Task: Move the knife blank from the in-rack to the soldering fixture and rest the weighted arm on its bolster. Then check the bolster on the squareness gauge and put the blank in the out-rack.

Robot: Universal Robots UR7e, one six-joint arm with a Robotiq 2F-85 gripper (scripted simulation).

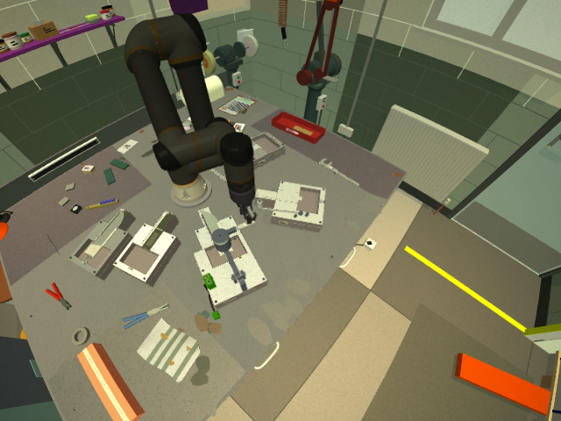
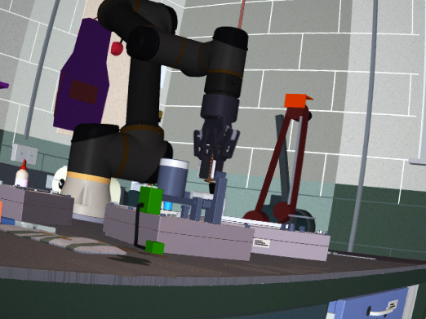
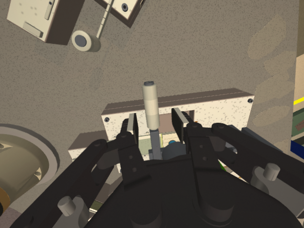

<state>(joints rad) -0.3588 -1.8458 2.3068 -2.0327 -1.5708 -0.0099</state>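
The cream handle (image 3: 151,105) of the weighted arm sticks out from the soldering fixture (image 1: 229,259) just below my gripper (image 3: 155,124), which is open and holds nothing. No blank lies across the fixture's top. The weighted arm (image 1: 222,240), a grey cylinder on a bar, rests over the fixture. The squareness gauge (image 1: 297,204) sits to the right of the fixture. Two racks (image 1: 97,247) (image 1: 147,249) lie side by side to the left, and the second carries a dark bar.
The fixture's grey upright post (image 2: 218,196) stands right under the gripper. A green block on a black stalk (image 2: 150,200) rises at the fixture's near corner. A striped cloth (image 1: 168,348), blue pliers (image 1: 142,316) and a red tray (image 1: 298,127) lie on the bench.
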